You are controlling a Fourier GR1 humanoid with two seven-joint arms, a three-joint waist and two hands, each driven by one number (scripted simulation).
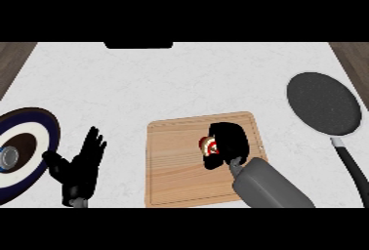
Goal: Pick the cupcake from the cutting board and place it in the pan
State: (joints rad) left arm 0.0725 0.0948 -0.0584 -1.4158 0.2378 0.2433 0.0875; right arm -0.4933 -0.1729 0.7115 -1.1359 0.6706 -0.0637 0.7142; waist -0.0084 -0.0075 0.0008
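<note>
**Status.** The cupcake (207, 145) is on the cutting board (173, 166), in the board's upper right quarter. The right hand (232, 140) covers it from the right, and its fingers are curled round the cupcake in a grasp. Only a red and white sliver shows at the hand's left edge. The pan (323, 100) lies on the surface (180, 83) well to the right of the board and above its top edge. The pan holds nothing.

**Progress.** The reach appears complete and the grasp appears made. The lift, the carry to the right of the board and the release into the pan are not yet done. By this judgement the task is in its early part.

**Idle hand.** The left hand (81, 163) rests left of the board, well apart from it, with fingers straight and pointing up. It holds nothing.

**Limits of view.**
- The right hand hides most of the cupcake, so its upright or tilted state cannot be told.
- Contact between the cupcake's base and the board cannot be told.
- The pan's handle runs toward the lower right and is cut off by the edge.
- A blue-rimmed plate (39, 119) far left of the board is cut off. A small grey item on it cannot be identified.
</note>
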